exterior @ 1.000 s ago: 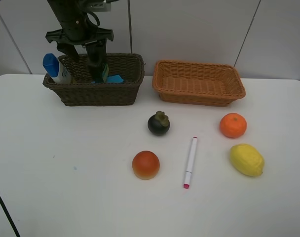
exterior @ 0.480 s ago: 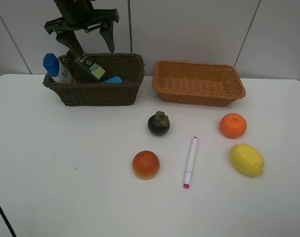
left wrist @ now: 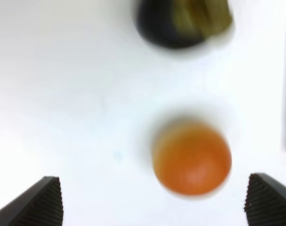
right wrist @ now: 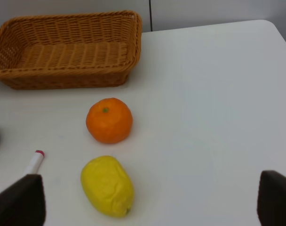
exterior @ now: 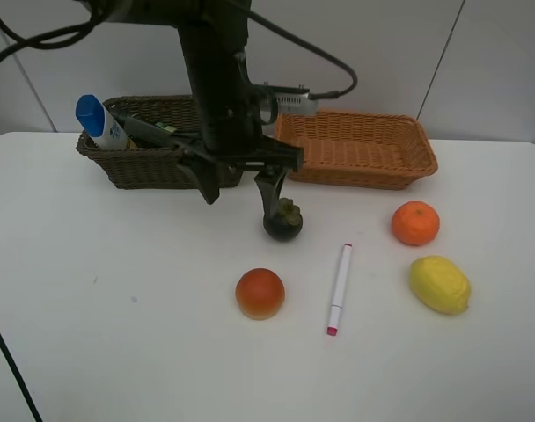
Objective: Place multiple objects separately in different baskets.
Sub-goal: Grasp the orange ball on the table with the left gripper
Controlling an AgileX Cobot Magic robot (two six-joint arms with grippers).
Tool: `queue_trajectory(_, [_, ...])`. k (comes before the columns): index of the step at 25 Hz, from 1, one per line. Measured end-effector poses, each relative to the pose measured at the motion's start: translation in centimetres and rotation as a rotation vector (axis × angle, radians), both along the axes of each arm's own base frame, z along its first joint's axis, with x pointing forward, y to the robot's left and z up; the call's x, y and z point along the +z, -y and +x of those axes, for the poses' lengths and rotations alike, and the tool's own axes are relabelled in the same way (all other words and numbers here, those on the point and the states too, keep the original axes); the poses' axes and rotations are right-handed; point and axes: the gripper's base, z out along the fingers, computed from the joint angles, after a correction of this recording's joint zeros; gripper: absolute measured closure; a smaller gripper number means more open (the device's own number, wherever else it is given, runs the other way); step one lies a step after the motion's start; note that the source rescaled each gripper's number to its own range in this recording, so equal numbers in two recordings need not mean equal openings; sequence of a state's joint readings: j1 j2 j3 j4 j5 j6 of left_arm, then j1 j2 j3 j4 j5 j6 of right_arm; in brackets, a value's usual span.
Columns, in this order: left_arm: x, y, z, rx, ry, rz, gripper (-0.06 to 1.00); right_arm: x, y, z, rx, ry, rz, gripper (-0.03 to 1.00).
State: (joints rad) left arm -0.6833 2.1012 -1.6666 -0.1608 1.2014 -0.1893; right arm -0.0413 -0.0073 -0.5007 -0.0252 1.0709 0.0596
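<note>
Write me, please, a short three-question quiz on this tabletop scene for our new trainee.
1. True or false: the light orange-tan woven wicker basket has nothing in it.
2. The white bottle with blue cap sits in: A) the dark brown woven wicker basket; B) the orange-tan basket; C) neither basket.
3. Name the fruit nearest the open left hand in the high view.

Key: 1 true. 2 A. 3 the dark round mangosteen.
</note>
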Motion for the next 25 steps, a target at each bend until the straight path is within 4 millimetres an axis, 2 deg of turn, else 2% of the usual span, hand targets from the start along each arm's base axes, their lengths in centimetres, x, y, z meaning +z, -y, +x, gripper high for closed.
queue_trajectory(4, [-2.4,0.9,-3.3,-0.096,-0.077,0.069,0.03,0.0,0.0,0.0,0.000,0.000,0.000,-0.03])
queue_trajectory(8, [-3.6,1.9,-5.1,-0.171,-0.067,0.071,0.03,0.0,0.0,0.0,0.000,0.000,0.000,-0.03])
queue_trajectory(16, [-4.7,4.2,-6.7,-0.308,0.049,0.065,0.03,0.0,0.0,0.0,0.000,0.000,0.000,-0.03])
queue_trajectory(25, [-7.1,4.5,-6.3,-0.308,0.063,0.098,0.03,0.0,0.0,0.0,0.000,0.000,0.000,-0.03])
